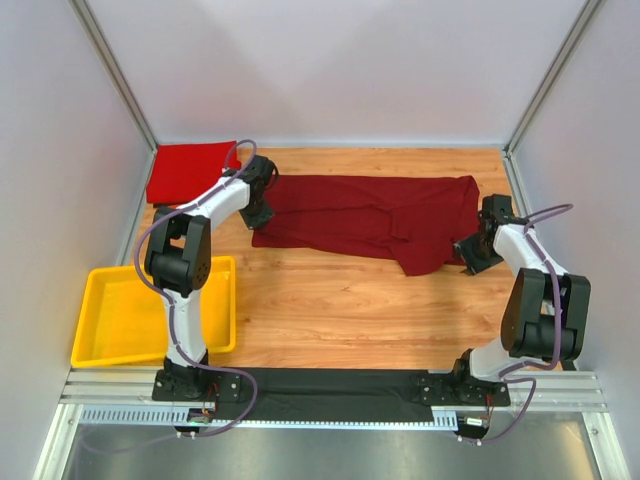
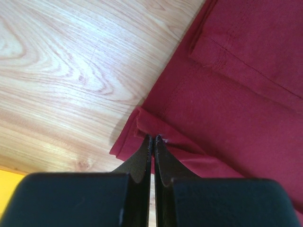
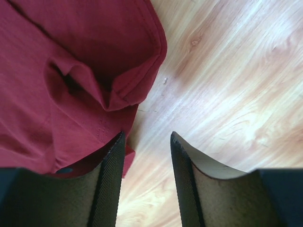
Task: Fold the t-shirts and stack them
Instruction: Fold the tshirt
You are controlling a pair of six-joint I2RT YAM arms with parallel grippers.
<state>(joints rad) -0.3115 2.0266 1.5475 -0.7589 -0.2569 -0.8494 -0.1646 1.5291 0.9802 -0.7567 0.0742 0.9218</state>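
Maroon shirt (image 1: 370,215) lies spread across the far half of the wood surface (image 1: 340,310), lumpy, with a flap hanging toward the near right. Left claw (image 1: 260,214) sits at its left edge, right claw (image 1: 470,254) at its right edge. Folded red shirt (image 1: 185,170) in far-left corner. Yellow tray (image 1: 120,320) near left.

Wooden table (image 1: 350,310) holds maroon t-shirt (image 1: 350,210), red t-shirt (image 1: 185,170), tray (image 1: 120,320).
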